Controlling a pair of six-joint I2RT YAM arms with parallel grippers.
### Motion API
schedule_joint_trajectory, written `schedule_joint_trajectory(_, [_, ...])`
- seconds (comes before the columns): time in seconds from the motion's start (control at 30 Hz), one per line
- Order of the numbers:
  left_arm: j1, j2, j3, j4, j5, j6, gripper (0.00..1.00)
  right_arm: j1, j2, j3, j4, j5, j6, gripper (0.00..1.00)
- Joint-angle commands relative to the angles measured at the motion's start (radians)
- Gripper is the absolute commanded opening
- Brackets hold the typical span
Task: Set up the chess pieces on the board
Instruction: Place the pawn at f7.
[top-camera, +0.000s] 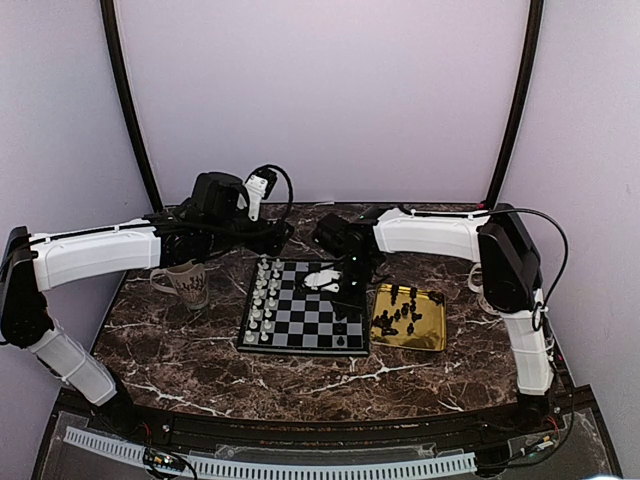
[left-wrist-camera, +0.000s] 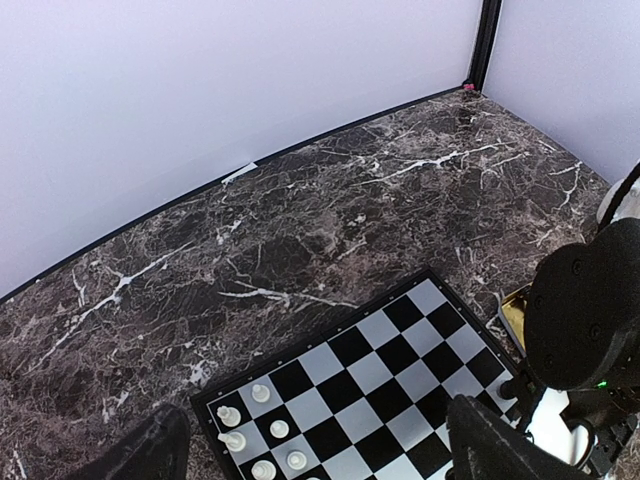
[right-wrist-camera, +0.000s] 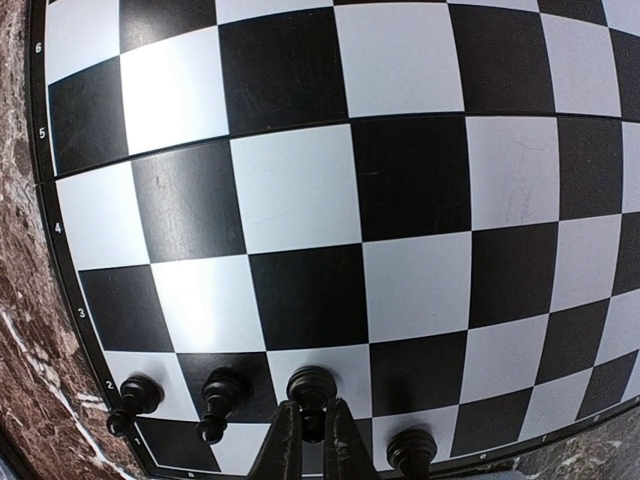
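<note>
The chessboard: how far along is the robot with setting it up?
Done: the pale pieces fill two rows at the left side of the board, and three black pieces stand along the opposite edge. In hand: the right hand is pinching a fourth black piece on that edge. Left: a cluster of black pieces waits in the gold tray.

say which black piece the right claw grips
The tiny black chess piece third from left in the right wrist view: right claw pinches it; others stand free.
</note>
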Motion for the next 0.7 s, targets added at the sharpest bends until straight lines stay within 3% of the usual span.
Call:
schedule_joint_trajectory(0.0, [-0.002, -0.018, -0.005, 0.006, 0.008, -0.004, 0.92, 0.005, -0.032, -0.018, -0.011, -0.004, 0.006, 0.03])
schedule_joint_trajectory(0.67, [-0.001, -0.014, -0.005, 0.004, 0.011, -0.005, 0.92, -0.032, -0.161, -0.045, -0.004, 0.0, 0.01, 0.17])
